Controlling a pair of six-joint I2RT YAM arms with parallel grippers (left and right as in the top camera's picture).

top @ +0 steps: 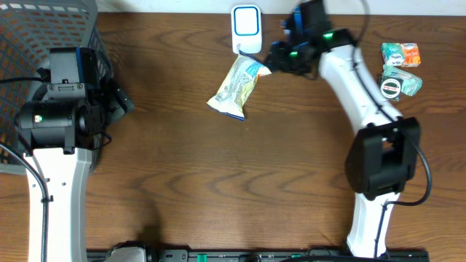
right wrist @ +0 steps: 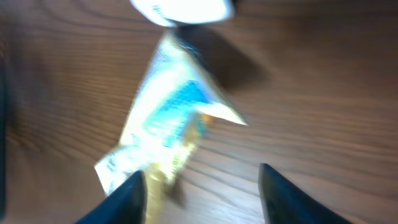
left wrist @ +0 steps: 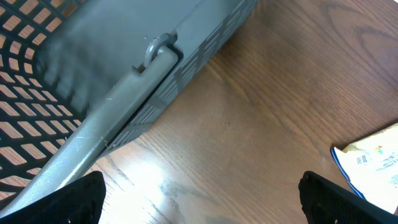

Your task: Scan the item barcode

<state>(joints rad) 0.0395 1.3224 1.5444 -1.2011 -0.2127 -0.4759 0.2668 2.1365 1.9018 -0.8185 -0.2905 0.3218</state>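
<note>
**Near side of table.** The 2 arms rise from the near edge of the brown wooden table (top: 218, 175), the left arm on the left and the right arm on the right.

**Left gripper** (left wrist: 205, 202). Its 2 dark fingertips stand wide apart with only bare wood between them, and it holds nothing. It sits just beside the grey mesh basket (left wrist: 124, 93) in the far left corner.

**Snack packet** (top: 235, 89). The packet lies flat on the table, centre to far, slanting from lower left to upper right.
- The wrapper is crinkled and pale yellow-cream, with white crimped ends.
- A blue-green printed patch sits toward the upper end.
- The left wrist view catches 1 corner: a white panel edged in blue, carrying small dark print too fine to read.

**Right gripper** (right wrist: 202, 193). The right arm reaches across to the far centre, and its gripper is at the packet's upper right end. The right wrist view is blurred. It shows the 2 fingers apart, with the packet's end close to the left finger (right wrist: 124, 199) and open wood across the rest of the gap. The packet is not clamped.

**Far edge.**
- The white scanner (top: 246, 28), with its blue-framed face, stands just beyond the packet's upper end.
- 2 more packets (top: 400, 69) lie at far right, well apart from the scanner.
</note>
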